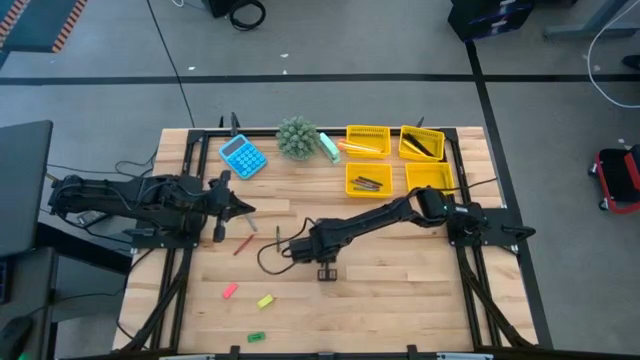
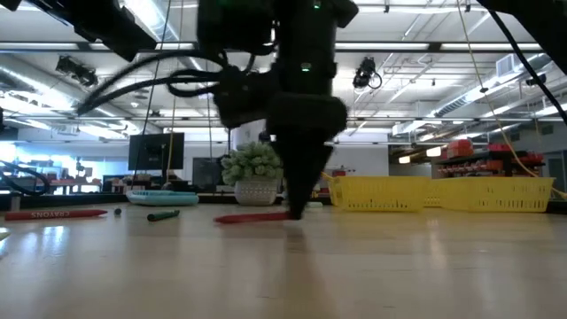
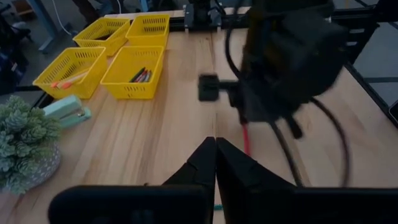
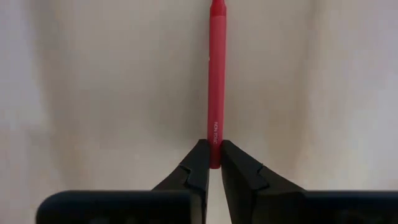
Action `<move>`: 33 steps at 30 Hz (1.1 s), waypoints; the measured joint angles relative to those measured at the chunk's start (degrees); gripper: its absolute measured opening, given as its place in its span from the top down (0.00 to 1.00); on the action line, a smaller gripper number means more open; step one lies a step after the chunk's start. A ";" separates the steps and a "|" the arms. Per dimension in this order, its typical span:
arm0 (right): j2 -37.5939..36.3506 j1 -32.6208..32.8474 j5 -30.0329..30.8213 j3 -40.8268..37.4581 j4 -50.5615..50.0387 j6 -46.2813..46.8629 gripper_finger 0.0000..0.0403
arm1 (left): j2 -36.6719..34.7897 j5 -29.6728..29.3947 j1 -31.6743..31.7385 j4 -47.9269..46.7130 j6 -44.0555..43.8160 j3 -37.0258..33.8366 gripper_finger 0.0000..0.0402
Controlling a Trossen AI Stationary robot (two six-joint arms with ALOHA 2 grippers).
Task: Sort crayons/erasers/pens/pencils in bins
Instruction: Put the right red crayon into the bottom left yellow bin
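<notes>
**Crayon pinched, bins beyond**

Just above mid-counter [image 1: 400, 285], right claw [image 4: 214, 158] pinched shut on red crayon [image 4: 216, 74] at one end, long axis straight ahead. Left claw [image 3: 215, 163] closed, empty, waiting nearby. Farther off: yellow bins [image 1: 368, 141].

Crayon [image 4: 216, 81] tip beyond frame edge

Red crayon [image 4: 216, 81] held just above the table at frame centre, its near end pinched between the right gripper [image 4: 215, 163] fingertips.
</notes>
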 joint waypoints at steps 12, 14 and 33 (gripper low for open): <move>-9.20 -4.94 4.87 -2.59 -11.23 -0.23 0.90 | -0.03 -0.18 0.09 -0.44 0.00 0.02 0.98; -13.01 -6.14 5.86 -4.85 -10.98 0.19 0.90 | -0.03 -0.16 0.09 -0.57 0.00 0.00 0.97; -42.00 -29.05 8.39 -43.59 7.41 -4.76 0.90 | 0.06 -2.74 0.17 1.52 1.35 0.01 0.98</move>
